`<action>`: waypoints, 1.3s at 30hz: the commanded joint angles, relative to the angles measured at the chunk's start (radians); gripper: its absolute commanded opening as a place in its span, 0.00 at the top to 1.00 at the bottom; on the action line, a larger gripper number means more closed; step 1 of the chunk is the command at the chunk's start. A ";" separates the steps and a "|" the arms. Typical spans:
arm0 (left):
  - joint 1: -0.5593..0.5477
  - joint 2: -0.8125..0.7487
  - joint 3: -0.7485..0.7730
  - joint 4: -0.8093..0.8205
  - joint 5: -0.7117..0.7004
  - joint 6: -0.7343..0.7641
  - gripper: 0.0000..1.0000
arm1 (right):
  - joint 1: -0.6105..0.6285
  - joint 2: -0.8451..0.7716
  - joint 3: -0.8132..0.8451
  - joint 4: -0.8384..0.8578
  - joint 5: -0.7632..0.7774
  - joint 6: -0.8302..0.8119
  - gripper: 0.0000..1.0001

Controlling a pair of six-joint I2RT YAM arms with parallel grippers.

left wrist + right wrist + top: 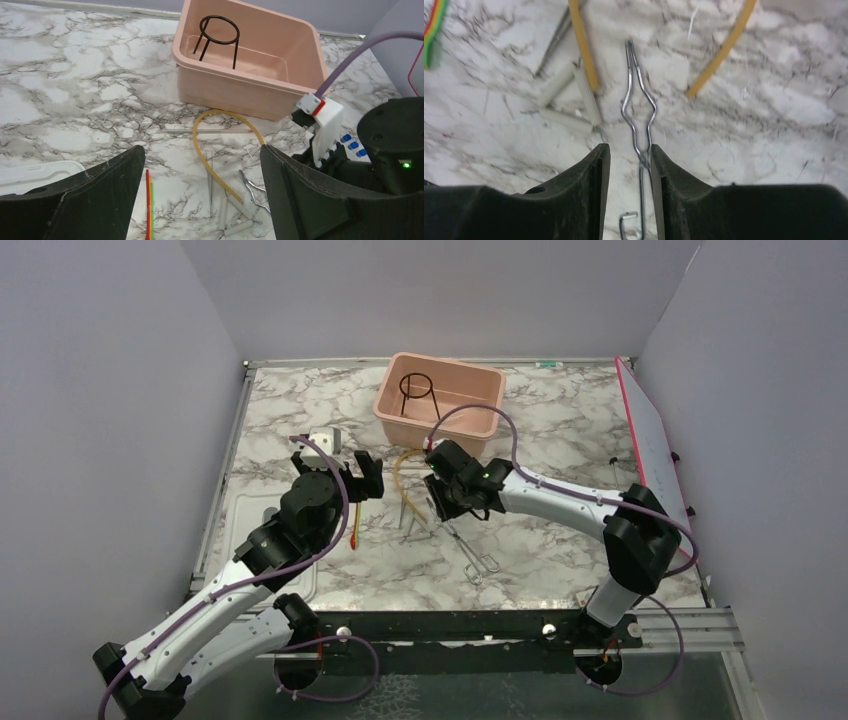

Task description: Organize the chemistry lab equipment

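Note:
The black wire ring stand (417, 392) (218, 35) stands inside the pink tub (440, 425) (225, 90). The curved tan tube (398, 472) (211, 167) (584, 45) lies on the marble in front of the tub. My right gripper (440, 505) (629, 150) is low over the silver tongs (472, 552) (639, 110). Its jaws are narrowly apart and above the tongs, not touching them. My left gripper (355, 480) (202, 150) is wide open and empty above the table. The red-orange rod (352, 530) (148, 200) lies by its left finger. Blue pieces (352, 145) show beside the right arm.
Thin silver tweezers (209, 182) and white cylinders (238, 227) (556, 85) lie beside the tube. The flat white lid (240, 515) is at the left edge. A white board with a red edge (655, 445) leans at the right wall. A small camera sits on the left gripper.

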 commanded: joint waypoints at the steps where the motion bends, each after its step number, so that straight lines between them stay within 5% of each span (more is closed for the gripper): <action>1: 0.002 -0.006 0.000 0.020 0.002 0.004 0.12 | 0.008 0.117 0.103 0.087 0.078 -0.060 0.60; 26: 0.004 0.002 -0.005 0.011 0.003 0.009 0.12 | -0.006 0.401 0.309 0.096 0.081 -0.129 0.68; 39: 0.004 0.035 -0.041 0.043 0.135 -0.096 0.12 | -0.013 0.264 0.252 0.169 0.109 -0.167 0.99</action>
